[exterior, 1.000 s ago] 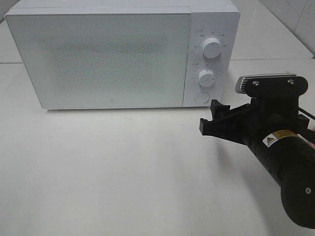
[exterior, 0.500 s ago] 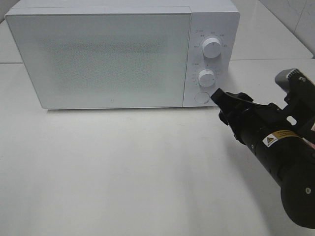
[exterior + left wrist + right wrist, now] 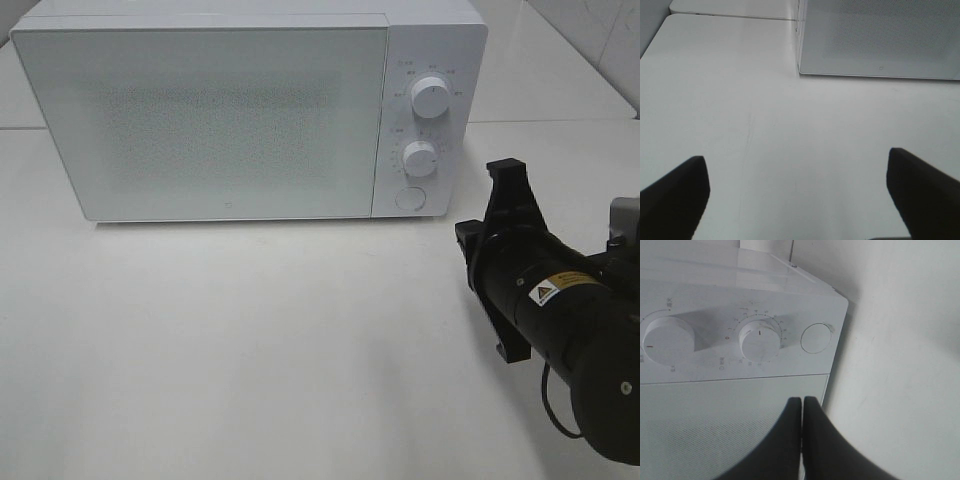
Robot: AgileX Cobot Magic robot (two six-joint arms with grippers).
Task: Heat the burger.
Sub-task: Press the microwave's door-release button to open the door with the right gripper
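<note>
The burger is out of view. The white microwave (image 3: pixel 200 120) stands at the back of the table with its door shut. My right gripper (image 3: pixel 464 238) is shut and empty, turned on its side, to the right of the microwave's front and a little below its round button (image 3: pixel 408 198). In the right wrist view the shut fingertips (image 3: pixel 802 405) point at the seam between the door (image 3: pixel 715 430) and the control panel, under the lower knob (image 3: pixel 759 339) and the button (image 3: pixel 816 337). My left gripper (image 3: pixel 796 160) is open and empty over the bare table, short of the microwave's corner (image 3: pixel 880 35).
The control panel has an upper knob (image 3: pixel 430 97) and a lower knob (image 3: pixel 420 158). The white table (image 3: pixel 250 340) stretches in front of the microwave. A tiled wall (image 3: pixel 610 40) rises at the back right.
My right gripper swung up close to the microwave's round button, then drew back to the right and rolled onto its side. The microwave door stayed shut.
</note>
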